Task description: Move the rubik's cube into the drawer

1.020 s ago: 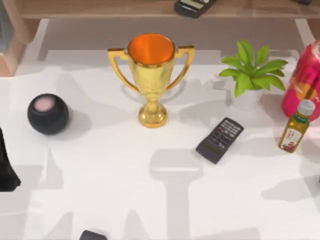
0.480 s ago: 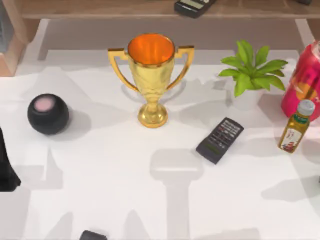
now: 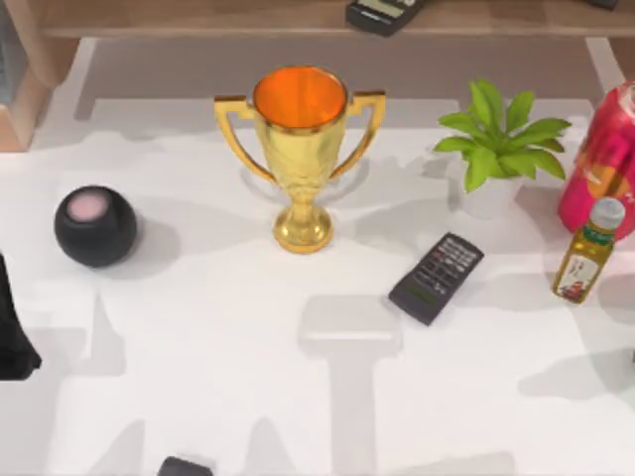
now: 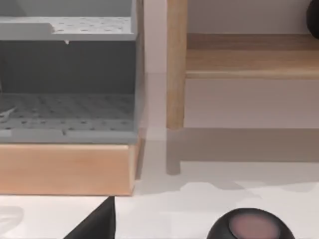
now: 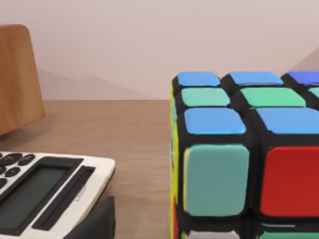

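One cube [image 5: 244, 149] sits on a wooden shelf [image 5: 134, 134], very close before the right wrist camera, beside a calculator [image 5: 45, 189]. One dark right finger [image 5: 97, 221] is near its lower corner; whether the fingers are open, I cannot tell. The left arm [image 3: 12, 327] is at the counter's [image 3: 298, 397] left edge, facing the drawer [image 4: 65, 114] and a black ball [image 4: 249, 226].

Overhead camera looks down on the white table [image 3: 198, 397]; left wrist view, low and level, shares the black sphere speaker [image 3: 95, 225] [image 4: 249, 225]; right wrist view sits close.
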### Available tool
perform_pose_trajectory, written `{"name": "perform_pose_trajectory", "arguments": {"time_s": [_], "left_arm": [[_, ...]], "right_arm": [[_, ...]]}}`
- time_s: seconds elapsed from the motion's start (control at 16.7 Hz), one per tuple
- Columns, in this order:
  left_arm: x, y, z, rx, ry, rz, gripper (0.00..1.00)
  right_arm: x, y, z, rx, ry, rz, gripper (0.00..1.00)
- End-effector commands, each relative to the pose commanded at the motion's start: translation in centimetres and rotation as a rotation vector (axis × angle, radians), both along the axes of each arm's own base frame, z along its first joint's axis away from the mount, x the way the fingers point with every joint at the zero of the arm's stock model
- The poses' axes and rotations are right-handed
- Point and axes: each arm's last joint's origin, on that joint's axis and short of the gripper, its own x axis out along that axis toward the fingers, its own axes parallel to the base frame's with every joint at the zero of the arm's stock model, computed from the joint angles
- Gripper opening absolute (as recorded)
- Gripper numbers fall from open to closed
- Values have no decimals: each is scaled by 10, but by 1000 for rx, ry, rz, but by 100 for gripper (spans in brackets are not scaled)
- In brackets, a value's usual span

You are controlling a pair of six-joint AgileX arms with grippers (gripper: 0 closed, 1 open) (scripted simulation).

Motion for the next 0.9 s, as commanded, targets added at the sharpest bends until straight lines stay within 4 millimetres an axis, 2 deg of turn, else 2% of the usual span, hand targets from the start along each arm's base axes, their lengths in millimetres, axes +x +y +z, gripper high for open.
{"name": "perform_pose_trajectory", "arguments": {"time_s": [0.18, 0.42, 0.9], "left_arm": [[0, 0, 0, 0, 0, 0, 100], [0, 0, 0, 0, 0, 0, 100], [0, 0, 0, 0, 0, 0, 100]], "right_arm": [[16, -2, -5, -4, 13, 0, 100], [16, -2, -5, -4, 13, 0, 100], [16, -2, -5, -4, 13, 0, 40]]}}
